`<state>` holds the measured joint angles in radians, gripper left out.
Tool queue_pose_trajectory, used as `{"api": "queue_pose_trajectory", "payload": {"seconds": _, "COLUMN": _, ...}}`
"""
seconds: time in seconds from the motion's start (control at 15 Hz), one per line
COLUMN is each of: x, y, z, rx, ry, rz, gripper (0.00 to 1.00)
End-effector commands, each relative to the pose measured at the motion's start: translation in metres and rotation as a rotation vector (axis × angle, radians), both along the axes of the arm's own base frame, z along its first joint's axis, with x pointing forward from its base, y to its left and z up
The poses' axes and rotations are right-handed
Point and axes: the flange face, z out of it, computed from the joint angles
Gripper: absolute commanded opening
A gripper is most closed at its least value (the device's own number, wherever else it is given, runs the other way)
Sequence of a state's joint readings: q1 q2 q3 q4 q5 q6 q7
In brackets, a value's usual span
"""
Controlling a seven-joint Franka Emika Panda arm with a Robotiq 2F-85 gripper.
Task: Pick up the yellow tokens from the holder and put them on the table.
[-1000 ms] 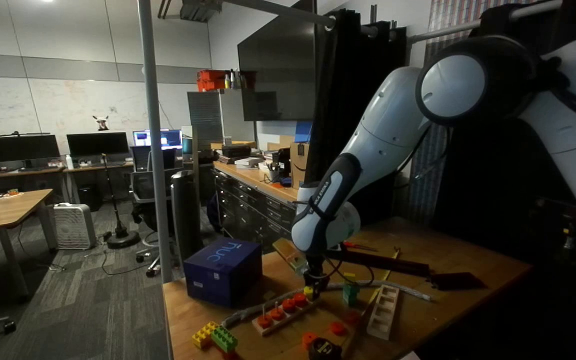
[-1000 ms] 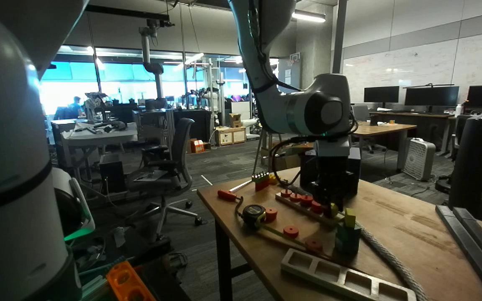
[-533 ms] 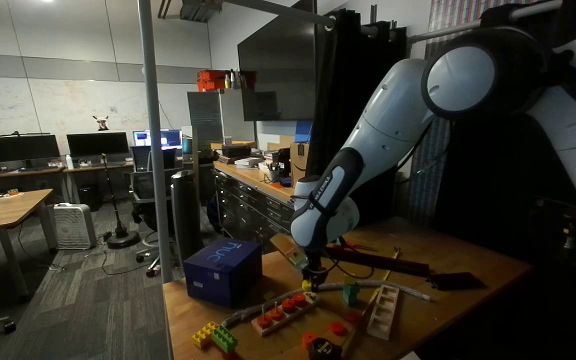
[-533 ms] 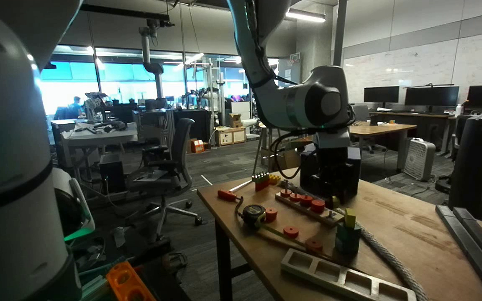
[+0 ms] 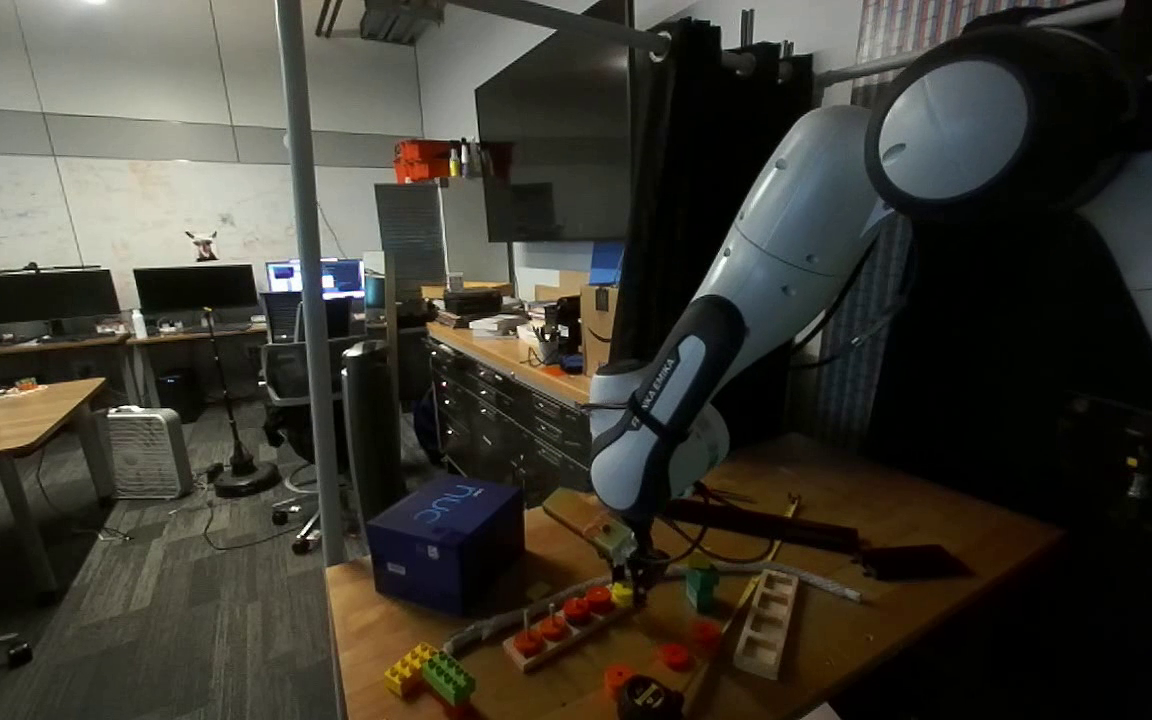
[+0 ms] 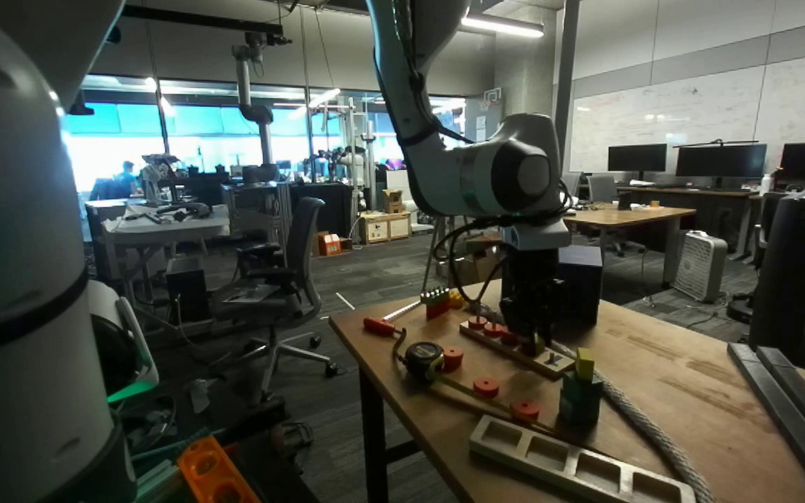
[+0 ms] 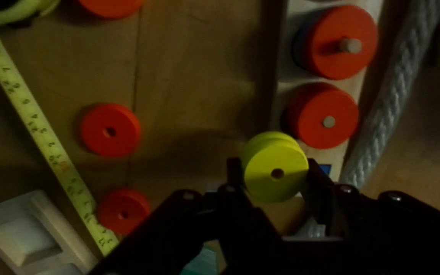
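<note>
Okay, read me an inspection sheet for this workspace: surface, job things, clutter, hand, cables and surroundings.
Surface: light-brown wooden table, some darker marks.
Job's things: yellow tokens, seemingly two stacked, gripped; wooden peg holder bears red discs. How high the tokens are above the holder is unclear.
Clutter: tape measure with its tape pulled out, three loose red discs, braided rope, four-compartment wooden tray, blue NUC box, toy bricks.
Hand: closed on the yellow tokens.
Cables: black cables looping beside the robot arm.
Surroundings: office chair, box fan, monitors.
</note>
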<state>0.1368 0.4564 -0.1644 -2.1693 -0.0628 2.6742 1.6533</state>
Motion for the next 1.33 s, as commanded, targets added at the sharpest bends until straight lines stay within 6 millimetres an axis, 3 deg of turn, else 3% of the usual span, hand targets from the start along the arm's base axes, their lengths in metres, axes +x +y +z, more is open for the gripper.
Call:
{"api": "queue_pose_trajectory", "payload": {"seconds": 0.0, "x": -0.026, "y": 0.018, "z": 0.007, "rx": 0.035, "ry": 0.025, "rz": 0.118, "gripper": 0.17}}
{"api": "queue_pose_trajectory", "payload": {"seconds": 0.33, "x": -0.04, "y": 0.025, "z": 0.004, "rx": 0.066, "ry": 0.035, "rz": 0.201, "gripper": 0.17}}
{"api": "queue_pose_trajectory", "payload": {"seconds": 0.8, "x": -0.038, "y": 0.018, "z": -0.003, "rx": 0.1, "ry": 0.026, "rz": 0.286, "gripper": 0.18}}
{"api": "queue_pose_trajectory", "payload": {"seconds": 0.87, "x": -0.038, "y": 0.018, "z": -0.004, "rx": 0.104, "ry": 0.03, "rz": 0.291, "gripper": 0.67}}
{"api": "queue_pose_trajectory", "payload": {"seconds": 0.93, "x": -0.038, "y": 0.017, "z": -0.005, "rx": 0.105, "ry": 0.033, "rz": 0.299, "gripper": 0.68}}
{"api": "queue_pose_trajectory", "payload": {"seconds": 1.2, "x": -0.038, "y": 0.017, "z": -0.011, "rx": 0.113, "ry": 0.045, "rz": 0.312, "gripper": 0.97}}
{"api": "queue_pose_trajectory", "payload": {"seconds": 1.27, "x": -0.038, "y": 0.017, "z": -0.012, "rx": 0.115, "ry": 0.047, "rz": 0.315, "gripper": 1.0}}
